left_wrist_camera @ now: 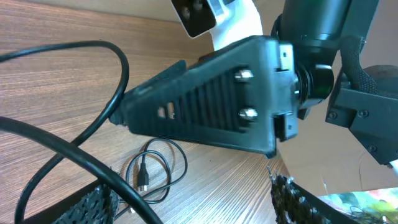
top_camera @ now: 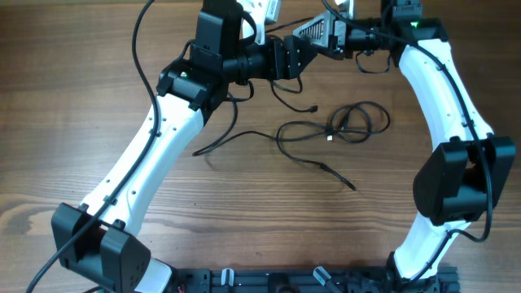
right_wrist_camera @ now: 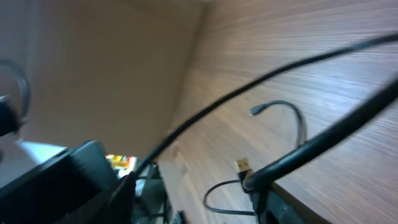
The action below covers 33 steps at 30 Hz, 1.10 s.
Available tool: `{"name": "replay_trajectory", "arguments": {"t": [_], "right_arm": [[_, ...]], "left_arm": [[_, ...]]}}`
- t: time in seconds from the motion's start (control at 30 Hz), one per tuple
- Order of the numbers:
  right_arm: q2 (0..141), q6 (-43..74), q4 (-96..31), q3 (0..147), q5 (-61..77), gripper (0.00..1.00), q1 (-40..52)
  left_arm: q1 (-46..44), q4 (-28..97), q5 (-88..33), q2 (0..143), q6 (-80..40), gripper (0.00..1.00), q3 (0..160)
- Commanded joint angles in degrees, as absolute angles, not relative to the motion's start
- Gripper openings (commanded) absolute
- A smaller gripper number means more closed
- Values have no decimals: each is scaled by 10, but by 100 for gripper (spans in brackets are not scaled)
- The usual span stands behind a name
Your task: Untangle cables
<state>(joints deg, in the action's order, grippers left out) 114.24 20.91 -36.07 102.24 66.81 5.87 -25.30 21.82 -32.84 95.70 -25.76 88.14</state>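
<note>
Black and empty, your left claw (left_wrist_camera: 193,200) gapes wide; your right claw (top_camera: 319,34) is part open. Both hover far, the cables (top_camera: 352,122) lie coiled nearer, centre-right. Judging this the reaching step, you must descend and pinch one strand.

overhead: table (top_camera: 73,106) viewed straight down from well above; left arm (top_camera: 155,155) and right arm (top_camera: 444,81) taken in whole, bases at lower edge.
left wrist: set high and close, faced across tabletop; mid frame filled by right gripper (left_wrist_camera: 124,113), own fingers (left_wrist_camera: 292,202) cut off at lower edge.
right wrist: held well above wood, rolled so grain runs slantwise, heavily blurred.
cables (top_camera: 342,122) shared by overhead and left wrist views; usb plug (right_wrist_camera: 242,165) in right wrist view possibly from same bundle.
</note>
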Motion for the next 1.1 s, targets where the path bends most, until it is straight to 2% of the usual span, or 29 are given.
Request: {"name": "replay_trajectory", "arguments": {"t": [0.0, 0.3, 0.5, 0.77, 0.8, 1.0, 1.07], "right_arm": [[1148, 192, -350, 1026, 747, 66, 63], [1149, 163, -370, 1026, 709, 66, 102], [1149, 200, -365, 1026, 653, 38, 110], [1149, 241, -343, 1026, 653, 22, 108], [1149, 242, -340, 1026, 648, 18, 105], [1149, 270, -366, 1026, 542, 4, 101], [1149, 270, -377, 1026, 515, 4, 101]], "left_arm": [[-255, 216, -331, 962, -253, 79, 881], [-255, 214, -333, 962, -253, 79, 881], [-255, 213, -340, 962, -253, 78, 881], [-254, 213, -340, 962, -253, 77, 881], [-248, 214, -340, 962, -253, 78, 881], [-202, 236, -339, 962, -241, 77, 881], [-186, 257, -337, 962, -232, 78, 881]]}}
